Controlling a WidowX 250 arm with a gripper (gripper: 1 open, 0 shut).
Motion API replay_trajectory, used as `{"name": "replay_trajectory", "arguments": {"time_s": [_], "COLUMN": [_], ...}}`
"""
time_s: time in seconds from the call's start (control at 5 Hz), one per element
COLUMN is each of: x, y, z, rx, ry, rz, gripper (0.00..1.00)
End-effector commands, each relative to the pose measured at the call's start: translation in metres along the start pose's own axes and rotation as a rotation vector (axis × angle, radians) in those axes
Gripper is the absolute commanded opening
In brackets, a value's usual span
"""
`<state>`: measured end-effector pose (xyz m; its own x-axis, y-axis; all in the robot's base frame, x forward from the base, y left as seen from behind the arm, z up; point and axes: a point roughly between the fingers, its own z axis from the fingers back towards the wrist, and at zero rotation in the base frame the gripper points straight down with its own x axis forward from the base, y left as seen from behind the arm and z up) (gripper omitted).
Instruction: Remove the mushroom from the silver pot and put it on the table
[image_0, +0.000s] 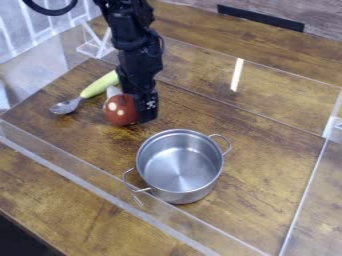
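The mushroom (122, 111), reddish-brown and round, rests on the dark wooden table (267, 110), left of the middle. My gripper (140, 99) points straight down just behind and to the right of it, close against it. Its black fingers still hold the mushroom. The silver pot (181, 165) stands upright in front and to the right of the mushroom, a short way off, and its inside is bare.
A spoon with a grey bowl (63, 106) and a yellow-green handle lies left of the mushroom. Clear acrylic strips (80, 165) border the work area, with one upright strip (238, 76) at the back right.
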<state>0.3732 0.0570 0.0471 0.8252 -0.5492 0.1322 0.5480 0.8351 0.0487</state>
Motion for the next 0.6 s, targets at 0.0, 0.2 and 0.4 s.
{"name": "replay_trajectory", "arguments": {"time_s": [0.0,0.2,0.4], "x": [0.004,-0.003,-0.006], "y": [0.023,0.039,0.053], "z": [0.031,0.035,0.057], "rx": [0.060,0.068,0.075], "ry": [-0.060,-0.062,-0.078], "rz": [0.008,0.033,0.025], "gripper": [1.00,1.00,1.00]}}
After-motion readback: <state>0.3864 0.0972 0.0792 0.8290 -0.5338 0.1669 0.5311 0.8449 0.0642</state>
